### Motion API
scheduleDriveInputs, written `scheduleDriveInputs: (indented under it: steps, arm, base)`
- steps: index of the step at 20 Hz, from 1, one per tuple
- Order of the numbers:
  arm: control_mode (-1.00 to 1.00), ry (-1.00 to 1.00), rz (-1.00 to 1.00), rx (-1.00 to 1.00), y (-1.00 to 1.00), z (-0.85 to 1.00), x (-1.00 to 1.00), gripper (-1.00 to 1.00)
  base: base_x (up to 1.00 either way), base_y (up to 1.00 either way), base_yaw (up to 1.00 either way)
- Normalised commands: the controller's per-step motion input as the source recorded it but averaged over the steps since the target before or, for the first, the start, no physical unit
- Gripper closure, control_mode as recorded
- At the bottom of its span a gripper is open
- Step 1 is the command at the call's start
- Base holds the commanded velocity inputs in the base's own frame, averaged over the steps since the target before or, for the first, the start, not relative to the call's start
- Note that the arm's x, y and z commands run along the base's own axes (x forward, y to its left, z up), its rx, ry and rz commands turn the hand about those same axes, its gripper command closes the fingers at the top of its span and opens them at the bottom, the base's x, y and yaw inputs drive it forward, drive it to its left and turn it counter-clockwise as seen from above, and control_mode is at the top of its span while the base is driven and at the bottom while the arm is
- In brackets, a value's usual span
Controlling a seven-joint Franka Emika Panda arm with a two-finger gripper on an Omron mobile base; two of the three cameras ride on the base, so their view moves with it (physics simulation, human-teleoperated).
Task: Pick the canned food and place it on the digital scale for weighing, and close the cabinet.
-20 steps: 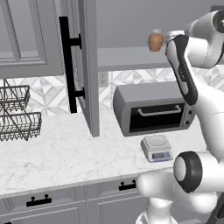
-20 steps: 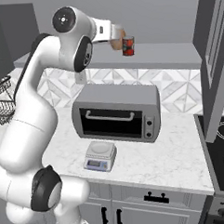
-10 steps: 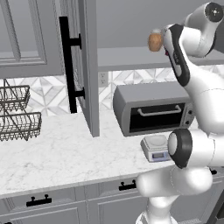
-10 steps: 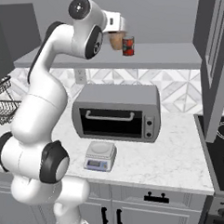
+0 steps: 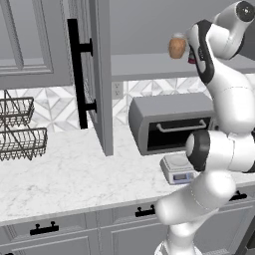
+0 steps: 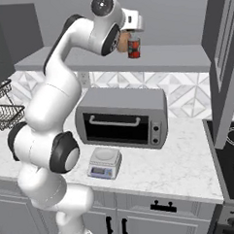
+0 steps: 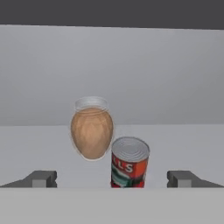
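The canned food (image 7: 129,162), a small red-labelled can with a silvery lid, stands upright on the open cabinet's shelf (image 6: 174,57). My gripper (image 7: 112,178) is open just in front of it, and the can sits beyond the two fingertips (image 7: 43,178), slightly right of centre and not touched. From the right base view the can (image 6: 134,48) stands right at my hand. The digital scale (image 5: 179,169) (image 6: 105,163) sits bare on the counter in front of the toaster oven. The cabinet door (image 5: 99,74) with its long black handle stands open.
A rounded brown jar (image 7: 92,131) (image 5: 176,47) stands just left of and behind the can. Under the shelf is a grey toaster oven (image 6: 121,118). Wire baskets (image 5: 20,134) hang at the left. The other open door (image 6: 226,69) and a stove (image 6: 230,152) are at the right.
My arm has swung its upper links up and round while the hand moved right and up at the shelf by the can. The jaws stayed open, and the can and jar have not moved.
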Motion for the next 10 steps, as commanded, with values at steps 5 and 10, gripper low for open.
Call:
scheduleDriveInputs:
  steps: [5,10]
  arm:
    - [-1.00,0.00,0.01,0.00,-0.06,-0.14,0.34,-1.00]
    - [-1.00,0.00,0.00,0.00,-0.11,-0.23,0.19,-1.00]
  base:
    - [0.00,0.00,0.00]
    - [0.00,0.00,0.00]
